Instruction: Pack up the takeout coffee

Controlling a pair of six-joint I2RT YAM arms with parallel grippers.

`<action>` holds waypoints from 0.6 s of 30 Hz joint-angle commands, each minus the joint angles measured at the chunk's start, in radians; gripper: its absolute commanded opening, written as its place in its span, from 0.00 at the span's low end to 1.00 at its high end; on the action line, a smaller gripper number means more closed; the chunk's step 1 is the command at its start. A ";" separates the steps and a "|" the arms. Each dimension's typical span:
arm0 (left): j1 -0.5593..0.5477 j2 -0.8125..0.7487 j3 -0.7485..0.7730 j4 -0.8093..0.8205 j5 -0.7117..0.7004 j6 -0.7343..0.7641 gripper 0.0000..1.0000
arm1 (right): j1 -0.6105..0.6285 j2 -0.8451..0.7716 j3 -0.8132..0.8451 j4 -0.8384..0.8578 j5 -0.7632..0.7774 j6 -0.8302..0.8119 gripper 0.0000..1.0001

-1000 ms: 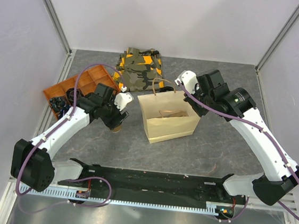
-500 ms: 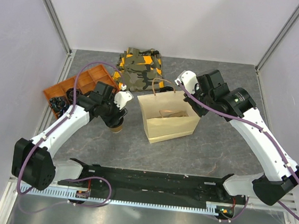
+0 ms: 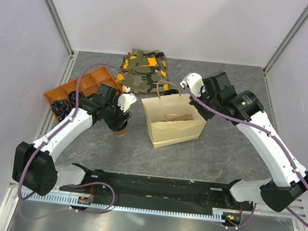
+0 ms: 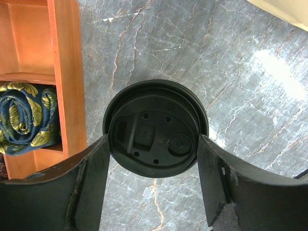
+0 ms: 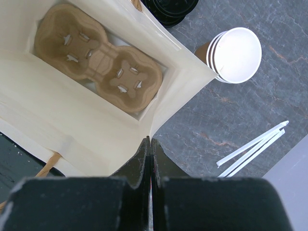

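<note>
The takeout coffee (image 3: 121, 130), a brown cup with a round black lid (image 4: 154, 127), stands on the grey table left of the paper bag (image 3: 172, 129). My left gripper (image 3: 116, 122) reaches down over it. In the left wrist view its fingers (image 4: 96, 159) are on both sides of the lid, partly open. My right gripper (image 3: 189, 93) is shut on the bag's far right rim (image 5: 149, 140). The open bag (image 5: 72, 110) holds a brown cup carrier (image 5: 98, 57).
An orange divided tray (image 3: 85, 83) stands left of the cup, its wall (image 4: 62, 72) close by, with a blue-yellow roll (image 4: 24, 118) inside. A camouflage cloth (image 3: 142, 67) lies behind. Stacked lidless cups (image 5: 233, 54), black lids (image 5: 171, 9) and white straws (image 5: 252, 149) lie beyond the bag.
My left wrist has shifted slightly over the cup, which stays in place. The right arm and the bag have not moved.
</note>
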 commanded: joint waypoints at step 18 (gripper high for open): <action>-0.006 0.040 -0.045 0.026 -0.002 0.009 0.78 | -0.003 0.007 0.024 0.006 -0.005 -0.005 0.00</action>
